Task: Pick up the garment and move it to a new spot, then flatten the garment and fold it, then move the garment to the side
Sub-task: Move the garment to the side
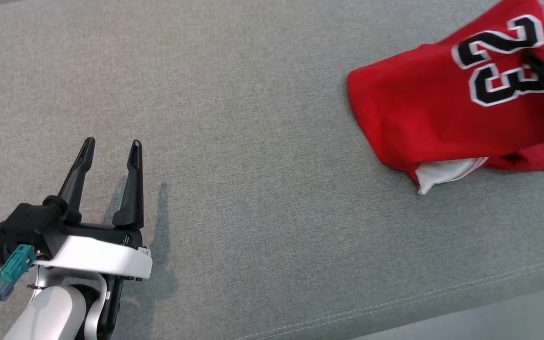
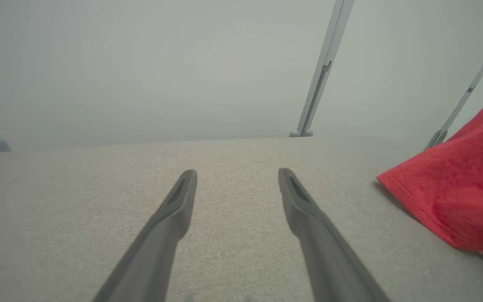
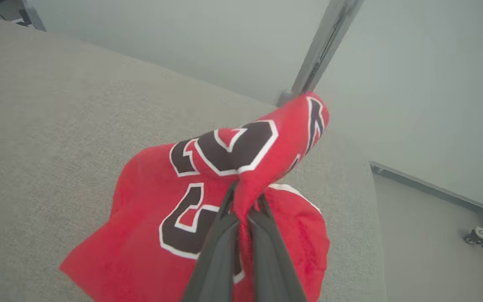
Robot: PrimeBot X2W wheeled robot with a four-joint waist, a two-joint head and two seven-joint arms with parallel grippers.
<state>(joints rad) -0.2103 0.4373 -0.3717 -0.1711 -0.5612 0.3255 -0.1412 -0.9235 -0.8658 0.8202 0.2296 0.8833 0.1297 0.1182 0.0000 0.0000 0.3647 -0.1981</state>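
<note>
Garment point(image 1: 432, 108), one, hangs clenched in both fingers point(image 3: 220, 251) of right gripper point(image 3: 246, 197), far right; left gripper point(image 1: 113, 143), near left, gapes empty.

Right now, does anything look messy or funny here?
The red jersey sits crumpled at the right of the grey surface, with a white inner layer poking out. The right gripper pinches a fold, pulling it into a peak. The left gripper is open, apart from it.

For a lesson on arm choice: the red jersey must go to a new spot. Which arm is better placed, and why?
The right: the right gripper is shut on a fold of the red jersey. The left gripper stands open over the grey surface, apart from it.
</note>
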